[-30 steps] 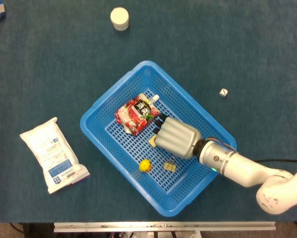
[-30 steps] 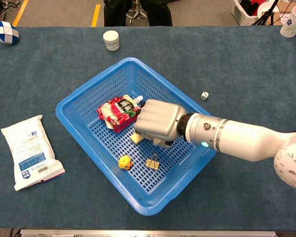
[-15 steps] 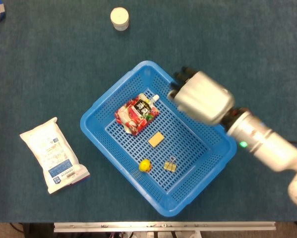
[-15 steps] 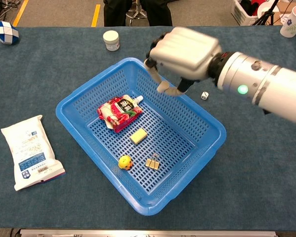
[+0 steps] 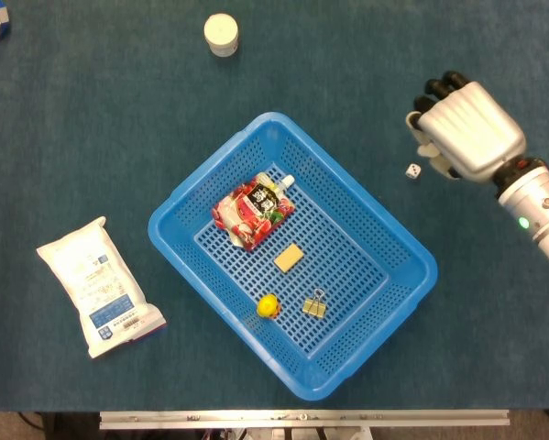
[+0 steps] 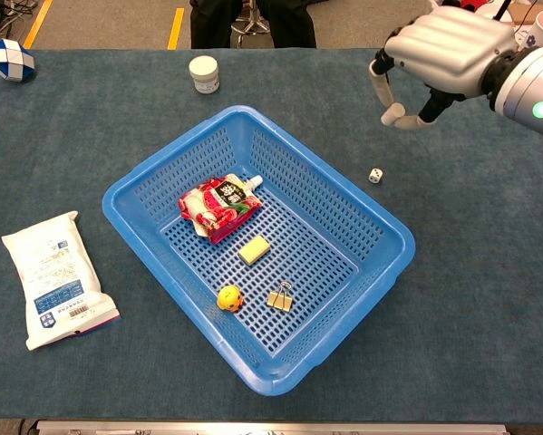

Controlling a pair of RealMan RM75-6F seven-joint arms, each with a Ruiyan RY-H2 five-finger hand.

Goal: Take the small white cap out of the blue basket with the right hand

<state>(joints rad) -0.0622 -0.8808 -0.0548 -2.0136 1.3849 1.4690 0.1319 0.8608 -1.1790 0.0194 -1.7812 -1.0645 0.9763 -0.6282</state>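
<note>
My right hand [image 5: 466, 133] [image 6: 448, 45] hovers above the table, to the right of the blue basket [image 5: 274, 121] [image 6: 239, 111] and well clear of it. Its fingers are curled, and a small pale piece, seemingly the small white cap [image 6: 396, 115] [image 5: 427, 147], is pinched at the fingertips. Just below the hand a white die [image 5: 412, 170] [image 6: 375, 175] lies on the cloth. Neither view shows my left hand.
In the basket lie a red drink pouch [image 5: 253, 209], a yellow block [image 5: 289, 258], a small yellow ball [image 5: 268, 305] and a binder clip [image 5: 314, 303]. A white jar [image 5: 221, 34] stands at the back. A white packet [image 5: 98, 286] lies at the left.
My right hand has risen from the basket floor, crossed the far right rim and moved out over the table near the die, carrying the pale piece.
</note>
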